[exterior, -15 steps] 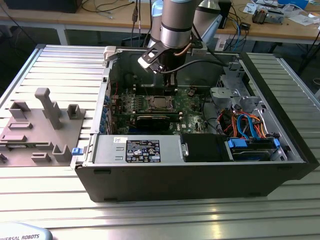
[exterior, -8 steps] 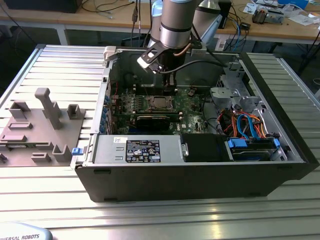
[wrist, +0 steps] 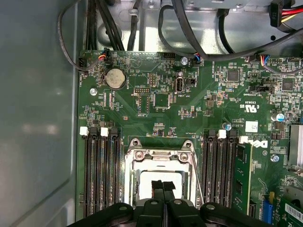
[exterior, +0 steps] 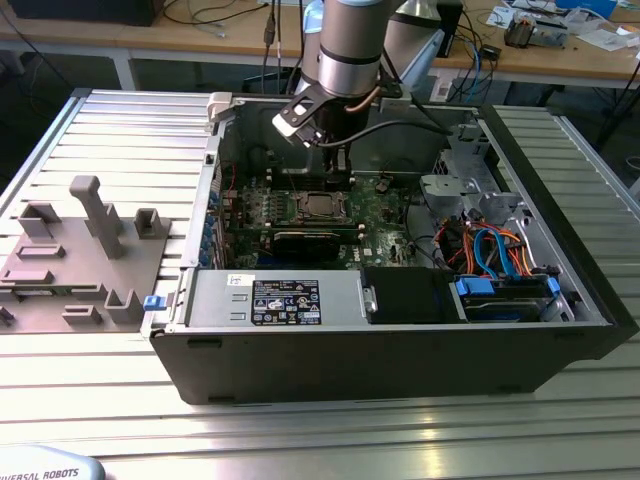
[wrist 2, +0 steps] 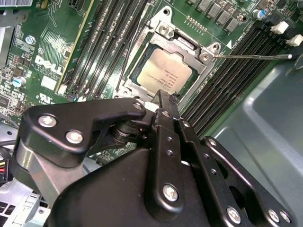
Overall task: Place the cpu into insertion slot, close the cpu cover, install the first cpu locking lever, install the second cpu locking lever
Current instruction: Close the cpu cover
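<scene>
Fingers (wrist: pixel 157 187): pressed shut, tip against tip, nothing pinched between them as far as I can see
gripper (exterior: pixel 340 182): hangs down inside the open black case (exterior: pixel 400 350), tips right over the chip in both wrist views. Can't tell if they actually touch it
cpu (wrist 2: pixel 165 71): sitting in the insertion slot (exterior: pixel 322 206), silvery top facing up
cpu cover (wrist 2: pixel 137 56): lying flat around the chip, so the top shows through its window
lever (wrist 2: pixel 251 56): one thin metal rod pokes out from the socket corner and runs across the memory slots (wrist: pixel 100 175), seen in the second wrist view
motherboard (wrist: pixel 142 123): green, down in the case, memory slots on both sides of the socket
grey fixture plate (exterior: pixel 80 250): on the table just beside the case, on the exterior view's left
</scene>
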### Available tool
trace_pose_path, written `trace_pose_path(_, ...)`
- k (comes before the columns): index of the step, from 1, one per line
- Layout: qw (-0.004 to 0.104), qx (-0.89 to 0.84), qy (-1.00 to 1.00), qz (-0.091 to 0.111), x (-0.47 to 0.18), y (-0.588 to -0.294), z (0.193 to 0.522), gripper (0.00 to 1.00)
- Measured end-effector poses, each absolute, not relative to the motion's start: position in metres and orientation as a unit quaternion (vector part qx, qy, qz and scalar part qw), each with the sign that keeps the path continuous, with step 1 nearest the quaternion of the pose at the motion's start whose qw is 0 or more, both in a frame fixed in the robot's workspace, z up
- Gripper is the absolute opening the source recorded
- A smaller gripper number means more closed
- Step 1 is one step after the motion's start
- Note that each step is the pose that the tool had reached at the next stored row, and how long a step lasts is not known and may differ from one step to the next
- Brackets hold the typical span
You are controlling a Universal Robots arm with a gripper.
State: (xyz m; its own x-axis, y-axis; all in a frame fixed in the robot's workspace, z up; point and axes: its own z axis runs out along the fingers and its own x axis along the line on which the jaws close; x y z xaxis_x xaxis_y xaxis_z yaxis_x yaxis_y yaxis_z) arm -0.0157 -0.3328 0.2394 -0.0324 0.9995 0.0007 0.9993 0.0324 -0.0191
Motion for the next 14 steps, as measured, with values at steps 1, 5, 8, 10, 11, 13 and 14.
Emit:
trace_pose_path(1,0.007,-0.696,-0.718,0.007,-0.0159,-0.3328,0.2393,0.11)
trace_pose_path(5,0.007,-0.696,-0.718,0.007,-0.0172,-0.3328,0.2392,0.11)
trace_pose_path(8,0.007,-0.696,-0.718,0.007,-0.019,-0.3328,0.2389,0.11)
trace_pose_path(10,0.007,-0.696,-0.718,0.007,-0.0195,-0.3328,0.2387,0.11)
trace_pose_path(11,0.007,-0.696,-0.718,0.007,-0.0198,-0.3328,0.2387,0.11)
trace_pose_path(13,0.007,-0.696,-0.718,0.007,-0.0205,-0.3328,0.2385,0.11)
trace_pose_path(14,0.007,-0.696,-0.718,0.007,-0.0211,-0.3328,0.2384,0.11)
